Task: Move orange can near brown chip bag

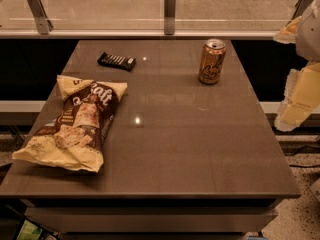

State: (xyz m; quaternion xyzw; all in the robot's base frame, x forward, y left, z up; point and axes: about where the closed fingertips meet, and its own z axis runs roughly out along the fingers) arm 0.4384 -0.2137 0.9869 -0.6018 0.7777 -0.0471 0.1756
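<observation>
Orange can [212, 61]: stood upright on the far right part of the table, silver top up, dark cursive lettering toward the camera; touched by nothing.
Brown chip bag [75, 126]: lay flat at the near left of the table, crinkled, dark centre between pale yellow ends, its near end close to the front left corner.
Can to bag: well apart, on a diagonal across the tabletop, with bare surface between.
Gripper [299, 101]: hung off the table's right edge, pale yellow and white parts partly cut by the frame; on the can's side of the table, yet clear of the can.
Grip state: wide open; certainly not closed on the can.
Table [200, 154]: grey-brown and glossy, with small spots of reflected light.
Black candy bar wrapper [116, 61]: lay at the far left, beyond the bag's far end, apart from both bag and can; no part of the job.
Ledge [150, 34]: ran pale behind the table, with metal brackets above it.
Done so far: judged as nothing; can not yet grasped, not yet near the bag.
Left to do: judged as the whole job, namely reaching the can, closing on it, carrying it leftward and nearer, and setting it upright just beside the bag, not on it.
</observation>
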